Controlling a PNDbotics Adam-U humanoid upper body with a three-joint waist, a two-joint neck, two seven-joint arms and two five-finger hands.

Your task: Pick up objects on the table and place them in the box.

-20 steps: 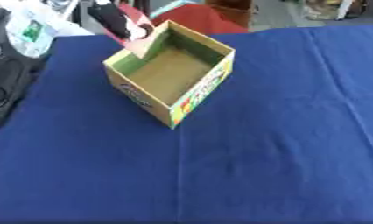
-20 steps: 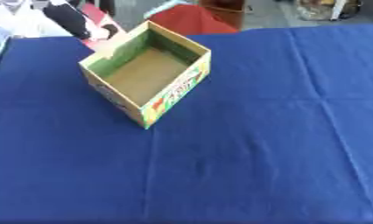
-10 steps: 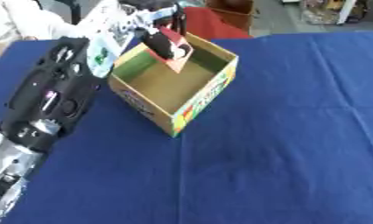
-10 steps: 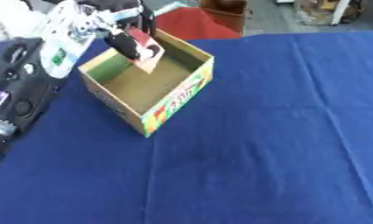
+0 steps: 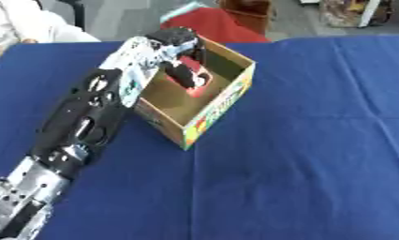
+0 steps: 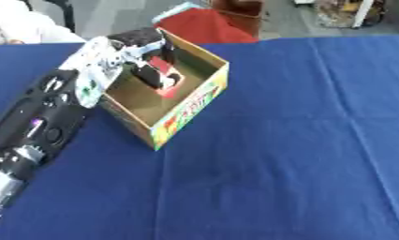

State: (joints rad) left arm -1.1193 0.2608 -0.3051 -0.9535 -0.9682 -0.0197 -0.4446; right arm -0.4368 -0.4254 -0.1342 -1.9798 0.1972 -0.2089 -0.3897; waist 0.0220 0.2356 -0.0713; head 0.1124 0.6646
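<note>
An open cardboard box (image 5: 225, 99) with a green and yellow printed side stands on the blue table, left of the middle. My left arm reaches in from the lower left, and my left hand (image 5: 175, 41) hangs over the box's far left corner. Its fingers curl round a red, white and black object (image 5: 193, 78) held down inside the box. My right hand shows in no view.
A blue cloth (image 5: 317, 154) covers the whole table. Beyond the far edge stand a red seat (image 5: 204, 23) and a person in white (image 5: 22, 23) at the upper left.
My left arm has stretched further in from the lower left and lowered the red object deeper into the box. The camera has also shifted, so the box sits slightly lower in the picture.
</note>
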